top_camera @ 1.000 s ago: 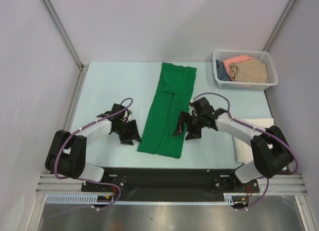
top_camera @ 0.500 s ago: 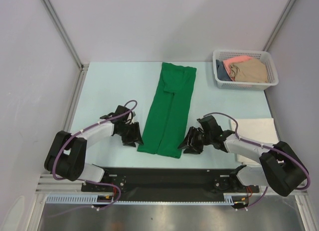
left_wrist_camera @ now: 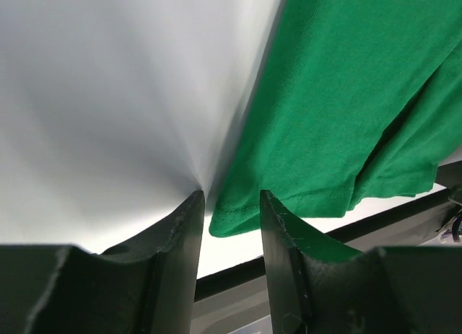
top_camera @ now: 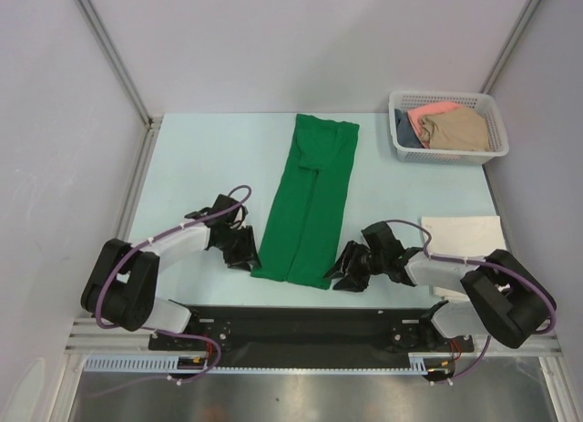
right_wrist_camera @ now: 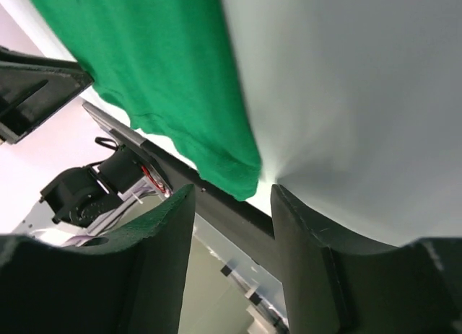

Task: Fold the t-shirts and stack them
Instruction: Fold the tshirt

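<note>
Pulled right end effector (top_camera: 346, 269) back to near right corner of long folded bright green cloth t-shirt (top_camera: 310, 199) (flat on pale tabletop (top_camera: 200, 158)); set left end effector (top_camera: 241, 251) at near left corner. Both spread apart, gripping nothing.

— Home or lab?
— Lab: a robot test cell. Blank white panels (top_camera: 301, 39) on metal posts (top_camera: 110, 53) box in the pale table (top_camera: 209, 158); a black mounting rail (top_camera: 301, 324) runs along the bottom.

White plastic mesh basket (top_camera: 448, 154) at far right corner of pale bench (top_camera: 205, 158); black base plate (top_camera: 301, 322) along near edge.
</note>
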